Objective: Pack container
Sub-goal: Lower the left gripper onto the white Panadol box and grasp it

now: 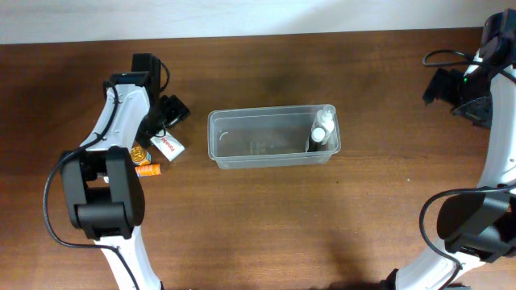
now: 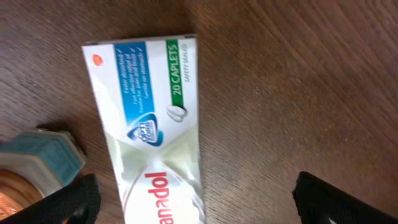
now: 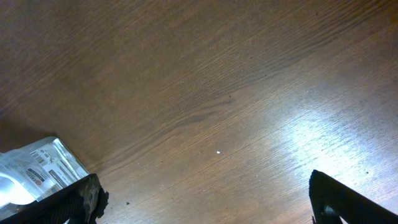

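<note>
The clear container (image 1: 274, 137) lies in the middle of the table, with a small white-capped bottle (image 1: 321, 131) standing inside its right end. My left gripper (image 1: 167, 117) is open over a white Panadol caplet box (image 1: 165, 147) to the left of the container. In the left wrist view the box (image 2: 149, 118) lies flat on the wood between the open jaws (image 2: 198, 208), nearer the left finger and not gripped. My right gripper (image 1: 440, 87) is open and empty at the far right; in its wrist view the jaws (image 3: 208, 205) frame bare wood.
A small gold-lidded jar (image 1: 139, 153) and an orange item (image 1: 148, 170) lie beside the box; the jar (image 2: 40, 158) shows by the left finger. The clear container's end shows by the right gripper's left finger. The table's far edge meets a white wall.
</note>
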Robot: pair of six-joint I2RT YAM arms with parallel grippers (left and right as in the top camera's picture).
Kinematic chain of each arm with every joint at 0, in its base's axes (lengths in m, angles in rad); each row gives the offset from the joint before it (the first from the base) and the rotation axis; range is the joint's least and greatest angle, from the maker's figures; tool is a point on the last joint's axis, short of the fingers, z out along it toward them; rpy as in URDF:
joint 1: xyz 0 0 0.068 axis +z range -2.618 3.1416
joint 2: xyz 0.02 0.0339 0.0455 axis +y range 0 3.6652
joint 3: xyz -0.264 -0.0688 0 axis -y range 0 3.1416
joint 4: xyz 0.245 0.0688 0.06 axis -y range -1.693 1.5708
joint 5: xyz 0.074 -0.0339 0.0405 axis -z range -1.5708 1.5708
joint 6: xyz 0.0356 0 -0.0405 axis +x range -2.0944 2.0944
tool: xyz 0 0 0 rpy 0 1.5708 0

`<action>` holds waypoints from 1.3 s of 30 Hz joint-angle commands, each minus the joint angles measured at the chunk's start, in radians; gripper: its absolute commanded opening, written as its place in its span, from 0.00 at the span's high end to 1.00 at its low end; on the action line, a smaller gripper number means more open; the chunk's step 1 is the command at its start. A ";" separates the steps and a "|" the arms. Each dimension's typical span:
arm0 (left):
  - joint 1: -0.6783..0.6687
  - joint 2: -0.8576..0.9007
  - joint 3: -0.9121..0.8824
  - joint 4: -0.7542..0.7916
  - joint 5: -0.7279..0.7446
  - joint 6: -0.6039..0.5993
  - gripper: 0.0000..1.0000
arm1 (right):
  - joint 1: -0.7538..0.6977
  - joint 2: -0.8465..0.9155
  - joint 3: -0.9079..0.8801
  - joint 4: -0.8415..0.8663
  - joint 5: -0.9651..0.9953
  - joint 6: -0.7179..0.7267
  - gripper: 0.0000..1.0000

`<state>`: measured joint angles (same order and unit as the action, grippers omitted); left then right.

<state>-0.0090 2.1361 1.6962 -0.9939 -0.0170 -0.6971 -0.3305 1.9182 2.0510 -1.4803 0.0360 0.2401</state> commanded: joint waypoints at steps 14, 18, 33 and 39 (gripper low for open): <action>0.005 0.084 0.006 -0.010 -0.032 -0.014 0.00 | 0.002 0.002 0.000 0.003 -0.002 0.012 0.02; 0.005 0.090 0.006 -0.010 -0.033 -0.013 0.01 | 0.002 0.002 0.000 0.003 -0.002 0.012 0.02; 0.045 0.154 0.006 -0.019 -0.032 -0.013 0.02 | 0.002 0.002 0.000 0.003 -0.002 0.012 0.02; 0.060 0.154 0.006 -0.011 -0.032 0.006 0.23 | 0.002 0.002 0.000 0.003 -0.002 0.012 0.01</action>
<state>0.0326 2.2433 1.7004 -1.0019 -0.0151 -0.7006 -0.3305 1.9182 2.0510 -1.4803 0.0360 0.2401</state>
